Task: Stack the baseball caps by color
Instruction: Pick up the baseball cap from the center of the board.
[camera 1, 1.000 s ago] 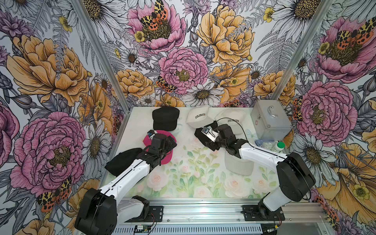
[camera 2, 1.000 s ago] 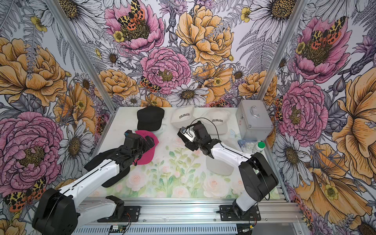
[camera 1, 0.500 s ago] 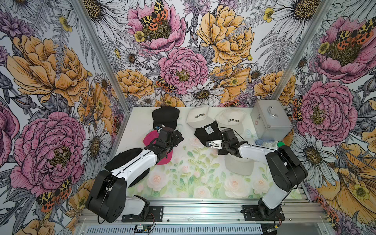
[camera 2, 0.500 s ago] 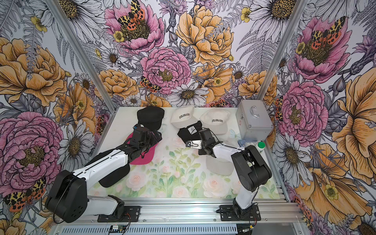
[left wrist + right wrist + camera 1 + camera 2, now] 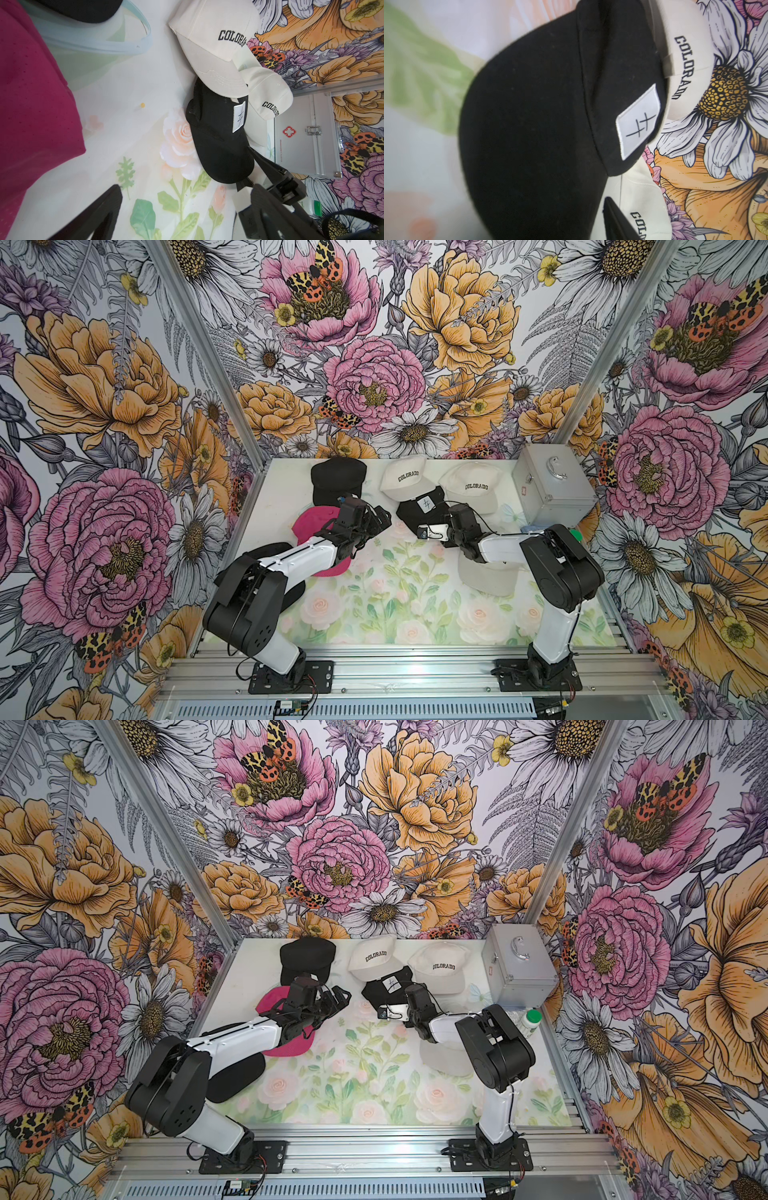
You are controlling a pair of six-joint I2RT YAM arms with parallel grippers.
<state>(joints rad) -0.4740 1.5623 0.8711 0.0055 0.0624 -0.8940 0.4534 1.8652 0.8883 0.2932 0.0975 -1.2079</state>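
Note:
A black cap with a white patch [image 5: 419, 510] [image 5: 539, 124] lies mid-table, partly under the left one of two cream COLORADO caps [image 5: 405, 483] [image 5: 471, 489]. My right gripper [image 5: 441, 513] is at its brim. One finger [image 5: 618, 220] shows beside the brim and the brim hides the other. A plain black cap [image 5: 338, 479] sits at the back left. A pink cap [image 5: 311, 522] and another black cap [image 5: 266, 549] lie under my left arm. The left gripper [image 5: 376, 522] [image 5: 187, 216] hangs open over bare table between the pink cap and the patched cap. A third cream cap [image 5: 486, 576] lies under my right arm.
A silver metal case [image 5: 552, 485] stands at the back right. A white bottle with a green lid [image 5: 575, 534] lies just in front of it, close to the right arm's elbow. The floral table mat [image 5: 395, 605] stretches toward the front rail.
My right gripper has come down from above to the patched black cap's brim. The left gripper has moved right, off the pink cap toward the middle, still open.

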